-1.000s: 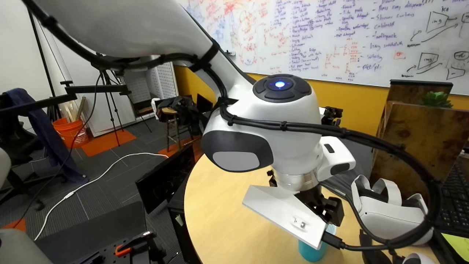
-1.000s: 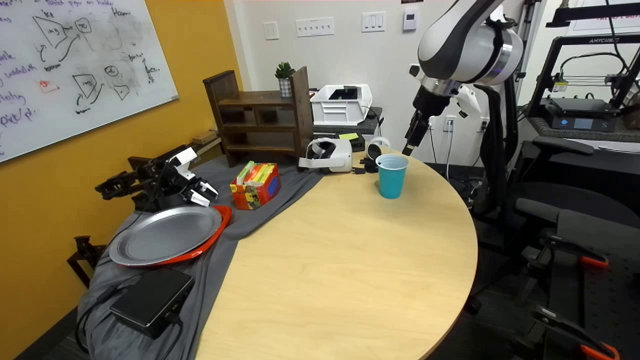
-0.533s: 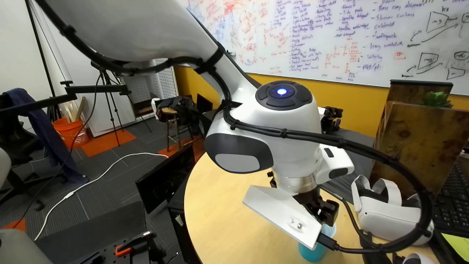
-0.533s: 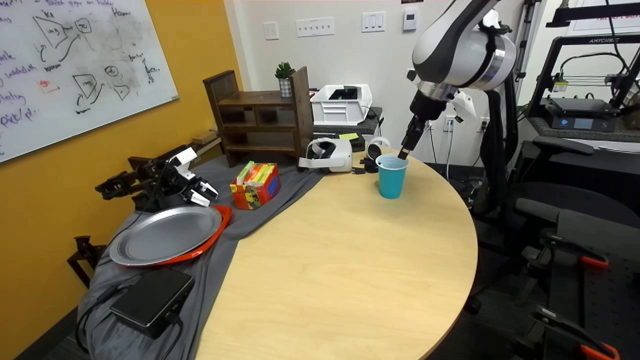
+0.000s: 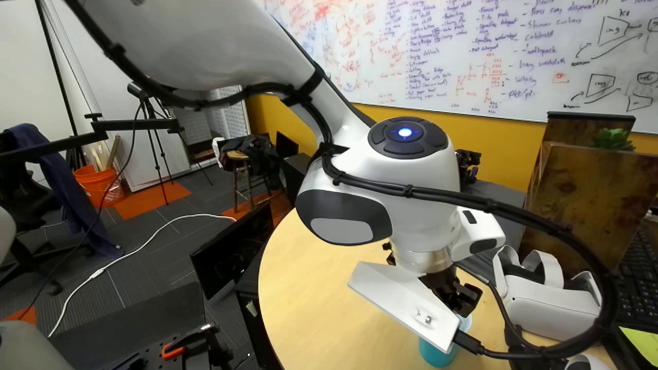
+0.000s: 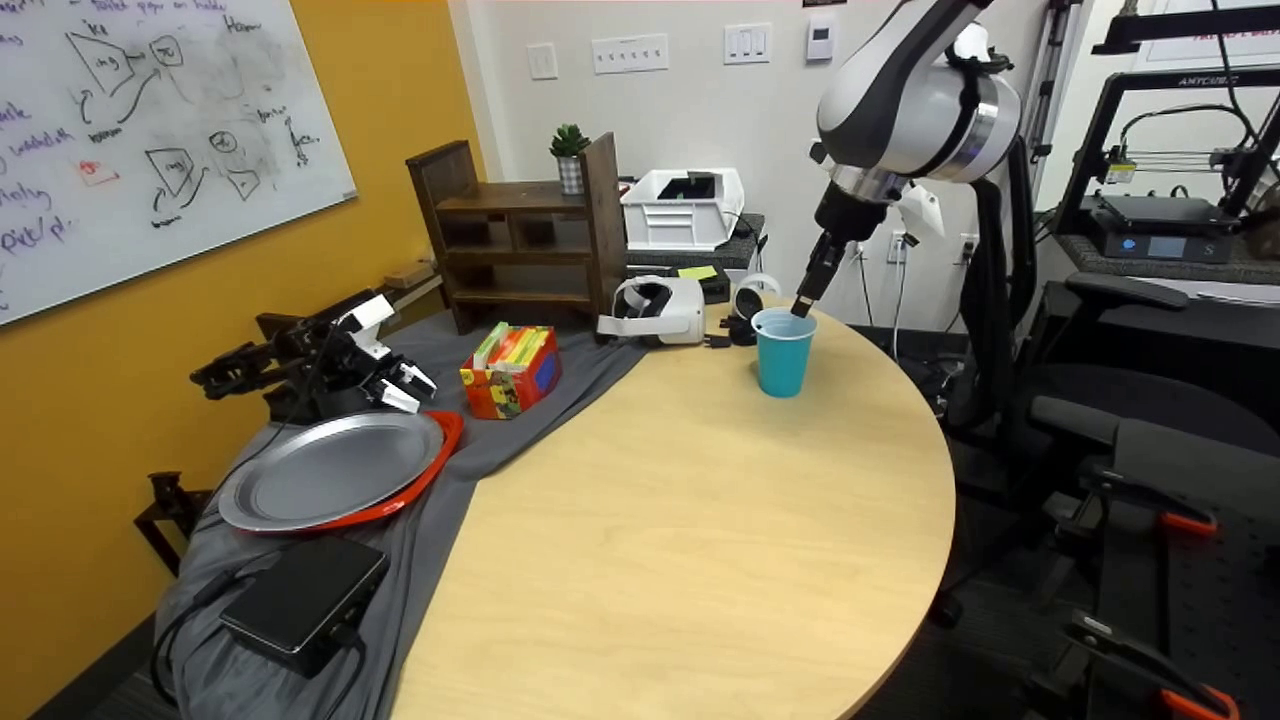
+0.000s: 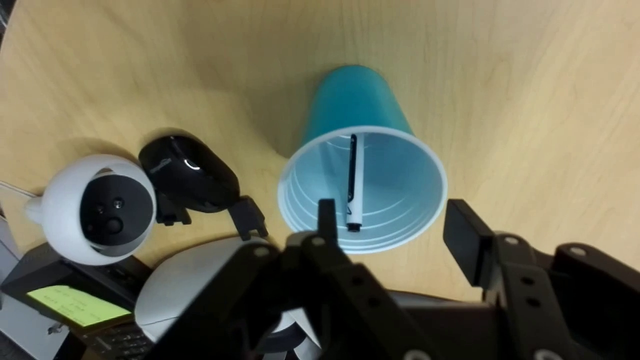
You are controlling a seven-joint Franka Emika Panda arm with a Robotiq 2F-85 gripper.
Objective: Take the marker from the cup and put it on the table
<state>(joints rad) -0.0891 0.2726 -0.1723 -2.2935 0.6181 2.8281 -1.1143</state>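
The marker (image 7: 357, 185) inside the cup (image 7: 392, 172), the gripper (image 7: 391, 232) closing at its mouth

In an exterior view, left of frame: orange bucket (image 5: 97, 186) on the floor (image 5: 149, 228), pale sticks (image 5: 112, 152) standing in it.

In an exterior view, lower left: silver tray (image 6: 330, 470) lying on a red tray (image 6: 454, 437). Left of centre, a red box (image 6: 490, 397), yellow and green packets (image 6: 518, 347) poking out of the top. Beyond it a brown shelf (image 6: 520, 256), and on that a checked pot (image 6: 570, 178) with a plant (image 6: 569, 140) in it. Upper centre, white bin (image 6: 668, 225); something dark (image 6: 690, 187) at its top, which I can't make out. Right of centre, the cup, upright on the table (image 6: 680, 540).

Wrist view, left side: white controller (image 7: 117, 215), black mouse-like object (image 7: 185, 175) just beside it. Mid-frame, the cup, its pale inside showing. In it the marker: white barrel, black strip along one side, black end toward the bottom of the frame. I can't tell where it bears on the cup.

My gripper is closing, fingers (image 7: 327, 218) still apart. In the wrist view the marker lies between them, close to the finger on the left; the finger on the right shows just outside the rim. In an exterior view I see the fingertips (image 6: 803, 306) right at the rim; touching or not, I can't tell.
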